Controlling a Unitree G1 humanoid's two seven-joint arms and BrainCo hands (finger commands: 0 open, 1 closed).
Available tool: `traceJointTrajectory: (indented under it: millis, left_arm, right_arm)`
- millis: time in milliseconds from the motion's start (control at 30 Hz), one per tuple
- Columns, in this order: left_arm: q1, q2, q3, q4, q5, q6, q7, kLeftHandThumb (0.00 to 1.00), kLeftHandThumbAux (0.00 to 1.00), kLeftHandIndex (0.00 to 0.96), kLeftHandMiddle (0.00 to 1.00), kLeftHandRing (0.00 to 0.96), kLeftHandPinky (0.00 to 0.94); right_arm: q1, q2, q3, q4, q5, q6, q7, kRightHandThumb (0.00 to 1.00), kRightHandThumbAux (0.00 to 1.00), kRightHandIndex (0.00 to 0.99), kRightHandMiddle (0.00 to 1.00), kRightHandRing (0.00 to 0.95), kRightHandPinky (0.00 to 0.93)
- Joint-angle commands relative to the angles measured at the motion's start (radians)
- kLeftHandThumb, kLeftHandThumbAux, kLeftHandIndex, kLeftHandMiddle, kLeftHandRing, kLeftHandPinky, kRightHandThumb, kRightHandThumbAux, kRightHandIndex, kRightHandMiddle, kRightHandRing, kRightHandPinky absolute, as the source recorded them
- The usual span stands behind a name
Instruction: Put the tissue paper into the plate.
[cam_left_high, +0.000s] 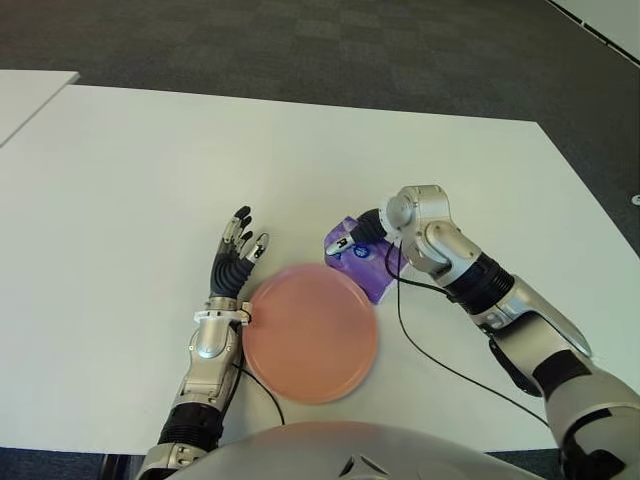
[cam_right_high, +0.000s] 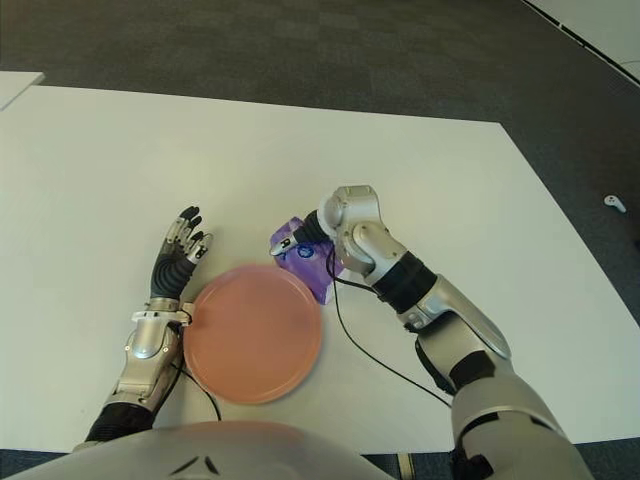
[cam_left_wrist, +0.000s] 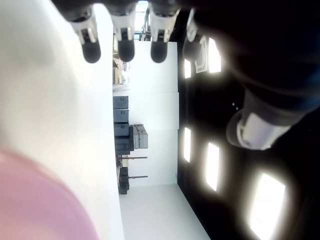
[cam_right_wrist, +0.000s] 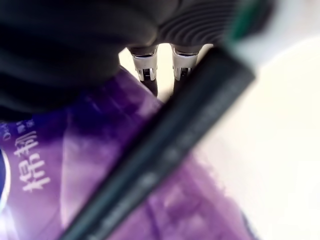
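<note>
A purple tissue paper pack (cam_left_high: 364, 264) lies on the white table, touching the far right rim of the pink plate (cam_left_high: 310, 335). My right hand (cam_left_high: 352, 240) is on top of the pack with its fingers curled over the far edge. The right wrist view shows the pack (cam_right_wrist: 75, 165) pressed against the palm and two fingertips (cam_right_wrist: 146, 72) hooked past its edge. My left hand (cam_left_high: 238, 250) shows beside the plate's left rim, fingers straight and spread, holding nothing. The plate has nothing in it.
The white table (cam_left_high: 130, 180) stretches wide to the left and back. A black cable (cam_left_high: 440, 360) trails from my right wrist across the table, to the right of the plate. Dark carpet lies beyond the far edge.
</note>
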Motion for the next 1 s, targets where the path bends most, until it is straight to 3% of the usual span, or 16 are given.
traceJointTrajectory:
  millis: [33,267,367,400,467,533,567,667,733,833,933,1000]
  left_arm:
    - [0.079,0.012,0.001,0.047,0.010,0.039,0.002,0.000,0.563,0.000,0.000,0.000,0.000]
    - [0.088,0.011,0.005,0.031,0.006,0.056,0.003,0.000,0.566,0.000,0.000,0.000,0.000]
    - [0.090,0.012,0.007,0.027,0.001,0.060,-0.001,0.000,0.570,0.000,0.000,0.000,0.000]
    - [0.090,0.012,0.007,0.026,0.001,0.061,-0.001,0.000,0.570,0.000,0.000,0.000,0.000]
    - [0.090,0.012,0.008,0.024,0.000,0.063,-0.001,0.000,0.571,0.000,0.000,0.000,0.000]
    - [0.090,0.012,0.009,0.023,-0.001,0.067,-0.001,0.000,0.571,0.000,0.000,0.000,0.000]
    - [0.090,0.011,0.009,0.022,-0.001,0.068,-0.001,0.000,0.572,0.000,0.000,0.000,0.000]
    - [0.091,0.010,0.010,0.019,-0.004,0.076,-0.002,0.000,0.574,0.000,0.000,0.000,0.000]
    - [0.091,0.010,0.010,0.017,-0.007,0.080,-0.004,0.000,0.577,0.000,0.000,0.000,0.000]
    - [0.090,0.011,0.010,0.016,-0.009,0.082,-0.006,0.000,0.581,0.000,0.000,0.000,0.000]
    - [0.092,0.012,0.011,0.011,-0.015,0.086,-0.012,0.000,0.583,0.000,0.000,0.000,0.000]
    - [0.094,0.013,0.011,0.007,-0.021,0.091,-0.016,0.000,0.582,0.000,0.000,0.000,0.000]
  right_arm:
    - [0.105,-0.033,0.027,-0.028,-0.007,-0.038,0.002,0.033,0.247,0.305,0.116,0.093,0.100]
    - [0.170,-0.056,0.006,-0.037,-0.030,-0.106,-0.077,0.005,0.224,0.235,0.113,0.125,0.246]
    - [0.187,-0.061,-0.007,-0.049,-0.038,-0.133,-0.116,0.001,0.225,0.210,0.114,0.256,0.479]
    - [0.194,-0.064,-0.013,-0.056,-0.042,-0.142,-0.130,0.001,0.226,0.208,0.114,0.280,0.516]
    - [0.204,-0.066,-0.023,-0.067,-0.051,-0.155,-0.154,0.000,0.238,0.285,0.171,0.413,0.677]
    - [0.220,-0.065,-0.036,-0.080,-0.068,-0.164,-0.200,0.000,0.246,0.348,0.225,0.488,0.754]
    - [0.229,-0.063,-0.043,-0.086,-0.078,-0.168,-0.225,0.006,0.253,0.426,0.340,0.551,0.782]
    - [0.266,-0.045,-0.070,-0.104,-0.119,-0.158,-0.335,0.050,0.293,0.521,0.494,0.613,0.778]
    - [0.296,-0.024,-0.088,-0.106,-0.148,-0.153,-0.438,0.200,0.403,0.529,0.526,0.614,0.746]
    - [0.318,-0.007,-0.101,-0.099,-0.169,-0.160,-0.514,0.537,0.606,0.464,0.590,0.653,0.760]
    - [0.362,0.040,-0.136,-0.043,-0.160,-0.212,-0.747,0.667,0.672,0.449,0.691,0.727,0.797]
    - [0.376,0.057,-0.159,-0.019,-0.136,-0.242,-0.830,0.704,0.688,0.446,0.732,0.751,0.760]
